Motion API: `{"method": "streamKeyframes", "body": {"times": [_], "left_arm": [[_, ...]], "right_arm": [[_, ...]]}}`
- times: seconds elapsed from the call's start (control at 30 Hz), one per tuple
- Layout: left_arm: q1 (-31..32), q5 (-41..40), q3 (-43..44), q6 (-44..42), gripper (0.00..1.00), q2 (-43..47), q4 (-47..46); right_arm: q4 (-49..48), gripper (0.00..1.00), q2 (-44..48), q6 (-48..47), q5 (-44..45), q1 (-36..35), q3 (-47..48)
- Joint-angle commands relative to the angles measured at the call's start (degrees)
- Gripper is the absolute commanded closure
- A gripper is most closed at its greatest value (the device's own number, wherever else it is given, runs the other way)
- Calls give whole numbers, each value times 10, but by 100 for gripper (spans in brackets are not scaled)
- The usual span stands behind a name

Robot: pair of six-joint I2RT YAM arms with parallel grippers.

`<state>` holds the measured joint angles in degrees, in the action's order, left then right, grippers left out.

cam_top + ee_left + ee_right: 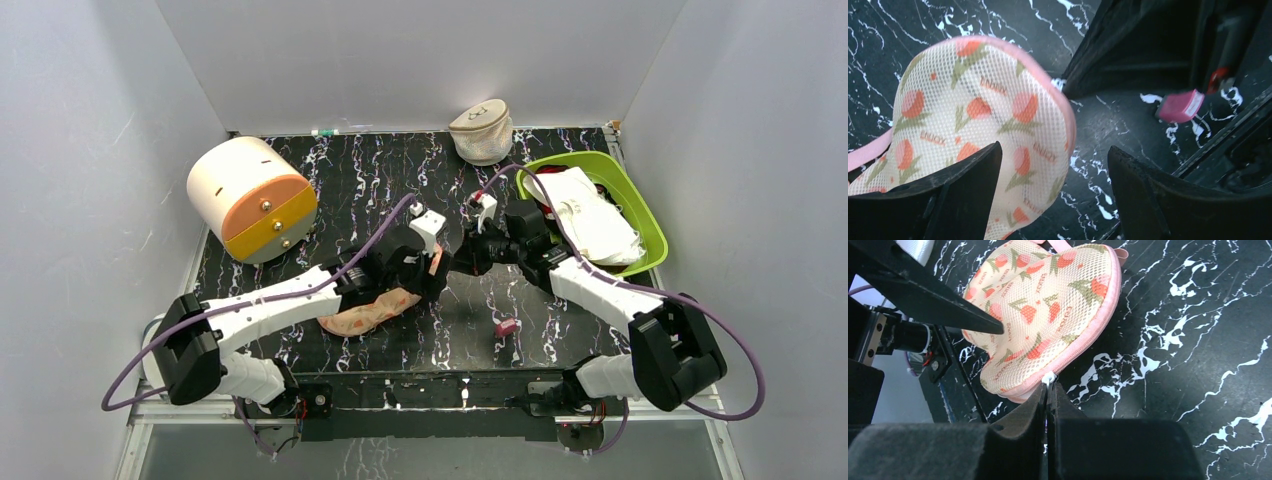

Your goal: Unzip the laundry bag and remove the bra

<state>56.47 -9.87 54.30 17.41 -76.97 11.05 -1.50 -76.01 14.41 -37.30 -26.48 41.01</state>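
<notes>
On a black marbled table (560, 310), two robot arms met over the middle. The laundry bag (372, 310), a flat peach printed case, was held up by its zipper pull under the left arm, left of centre. Its long axis ran from near-left to far-right, and its far-right end pointed at both pincers. The left gripper (1054, 152) was nearer the bag's body. Its jaws stood wide apart and held nothing, with one finger over the mesh and the other over bare table beside the pink trim (1098, 325). The right gripper (1049, 390) came at the bag from the right with its jaws fully closed. The white zipper pull (1049, 379) sat right at its fingertips on the trim and was pinched between them. The zip looked closed, so the coming pull would probably have to follow the curved trim away from that end. The bra was nowhere visible and was presumably inside the case. From above, the left arm covered much of the bag. The green bin (648, 222) at far right held white cloth that could not be identified. A small pink object (1180, 106) lay apart, near right.
</notes>
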Motion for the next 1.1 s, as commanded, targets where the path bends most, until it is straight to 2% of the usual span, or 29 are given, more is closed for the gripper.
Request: {"method": "streamKeyframes", "body": {"times": [0.0, 0.27, 0.4, 0.5, 0.67, 0.8, 1.07], "left_arm": [[-2, 3, 42, 32, 27, -25, 22], [-2, -28, 70, 27, 51, -74, 45], [-2, -45, 74, 5, 68, -77, 58], [-2, -54, 79, -22, 77, -76, 69], [-2, -56, 74, -75, 83, -60, 73], [-2, -48, 60, -108, 86, -41, 71], [-2, -1, 48, -123, 93, -46, 69]], "right_arm": [[-30, 100, 29, 21, 0, -14, -7], [-26, 100, 34, 18, 2, -26, -12], [-22, 100, 33, 13, 11, -26, -11], [-23, 100, 32, 14, 34, -25, -11], [-34, 100, 13, 21, 42, -1, -9], [-60, 100, -9, 38, 12, 43, -14], [-84, 100, -44, 42, 1, 73, -12]]}}
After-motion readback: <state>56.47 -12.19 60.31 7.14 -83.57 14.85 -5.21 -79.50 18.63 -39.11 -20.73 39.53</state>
